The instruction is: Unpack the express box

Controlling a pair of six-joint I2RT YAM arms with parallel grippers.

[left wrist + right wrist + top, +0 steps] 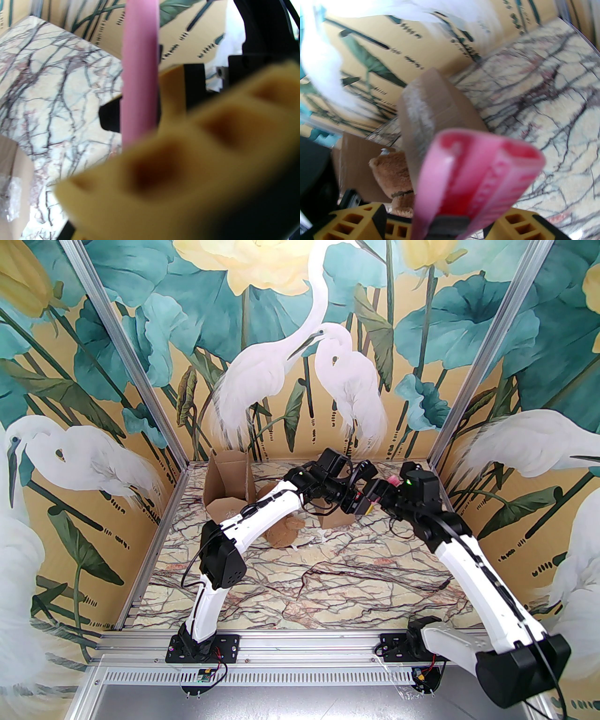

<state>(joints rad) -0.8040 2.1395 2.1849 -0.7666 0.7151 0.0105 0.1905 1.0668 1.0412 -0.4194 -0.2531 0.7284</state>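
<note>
Right gripper [443, 218] had a pink thing [478, 173] between its yellow fingers [520, 225], but I could not tell if it was squeezing it or was just around it. Left gripper [364, 508] was right beside it, with the same pink thing close in front of its camera. I could not tell if it had a hold either.

It looked like a hand-over. To do it well, one gripper had to hold tight until the other had a good grip. Then it had to pull away slowly.

The express box [229, 488] stood open at the back left of the desk [328, 587].

I counted two grippers, one pink thing, one open box, one more cardboard piece [335, 520] and one brown fluffy toy [283, 533].
</note>
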